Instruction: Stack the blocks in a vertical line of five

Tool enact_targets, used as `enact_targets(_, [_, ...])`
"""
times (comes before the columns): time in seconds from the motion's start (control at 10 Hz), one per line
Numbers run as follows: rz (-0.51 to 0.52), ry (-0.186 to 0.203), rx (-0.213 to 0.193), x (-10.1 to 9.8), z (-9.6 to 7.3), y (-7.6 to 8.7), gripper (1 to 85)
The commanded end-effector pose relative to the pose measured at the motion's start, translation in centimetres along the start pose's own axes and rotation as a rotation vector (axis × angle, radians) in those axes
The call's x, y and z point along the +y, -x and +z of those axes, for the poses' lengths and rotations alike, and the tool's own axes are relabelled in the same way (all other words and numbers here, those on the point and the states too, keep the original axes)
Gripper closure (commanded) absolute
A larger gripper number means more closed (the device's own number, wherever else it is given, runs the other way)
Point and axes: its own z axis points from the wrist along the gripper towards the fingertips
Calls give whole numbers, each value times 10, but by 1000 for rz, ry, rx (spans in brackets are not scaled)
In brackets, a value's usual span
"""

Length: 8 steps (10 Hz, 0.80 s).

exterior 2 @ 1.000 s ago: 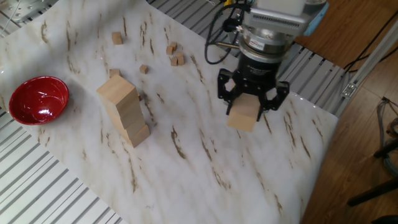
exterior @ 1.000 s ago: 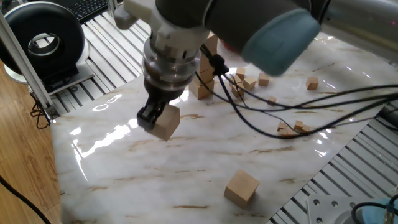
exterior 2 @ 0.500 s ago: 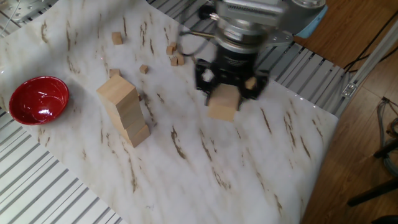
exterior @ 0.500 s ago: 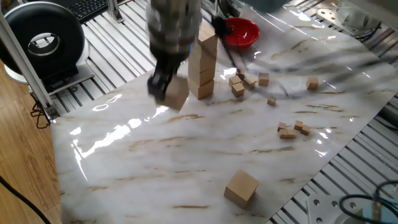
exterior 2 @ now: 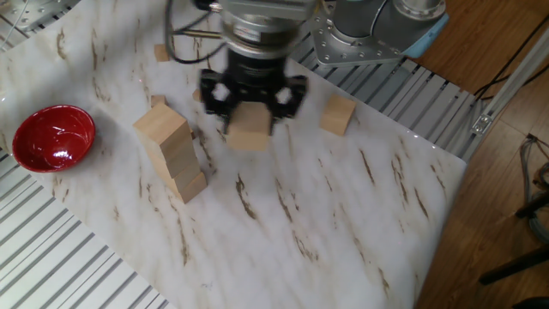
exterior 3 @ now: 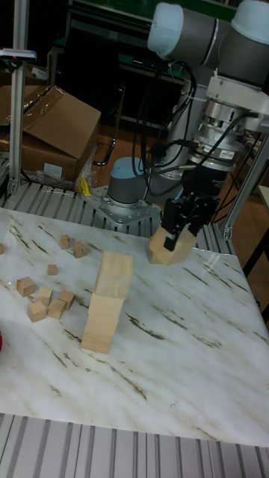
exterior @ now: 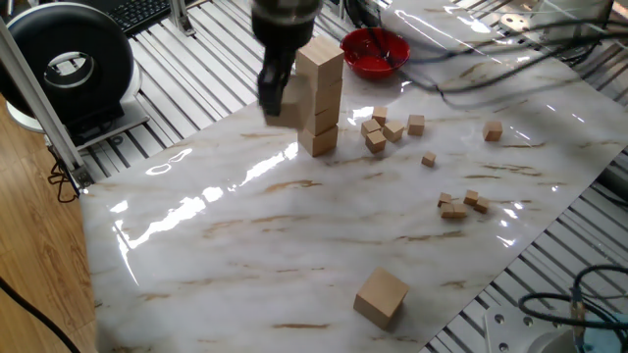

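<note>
Near the middle of the frame lies the surface (exterior 2: 343, 223), a big white sheet with brown streaks. On it, toward the left of the other fixed view, stands the stack (exterior 2: 171, 154) of four blocks — a good start, I think, for a line of five. High beside the stack hangs the gripper (exterior 2: 251, 107), its fingers closed narrow on a carried block (exterior 2: 250, 129), which looks lifted well off the surface, likely so it can go on top. One loose block (exterior 2: 338, 114) waits at the upper right edge of the surface, well apart from the stack. At the far left sits a red bowl (exterior 2: 53, 137). Tiny cubes (exterior: 378, 132) lie scattered just beside the stack — too small for this job.
</note>
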Motion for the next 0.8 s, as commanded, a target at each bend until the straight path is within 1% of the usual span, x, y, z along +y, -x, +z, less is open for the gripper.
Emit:
enact_targets(0.0, [-39,8,-7,-18,3,-12,457])
enact_targets(0.1, [7,46,-22,-8,2,-8,453])
enact_targets(0.2, [23,64,-15,-3,2,-9,447])
enact_targets(0.3, [37,53,16,-6,2,-17,443])
enact_targets(0.4, [65,35,0,-11,2,-13,447])
enact_targets(0.5, [136,62,-45,-4,2,-1,447])
enact_targets(0.6, [187,68,-81,-4,1,9,447])
enact_targets(0.7, [201,31,-92,-14,1,11,453])
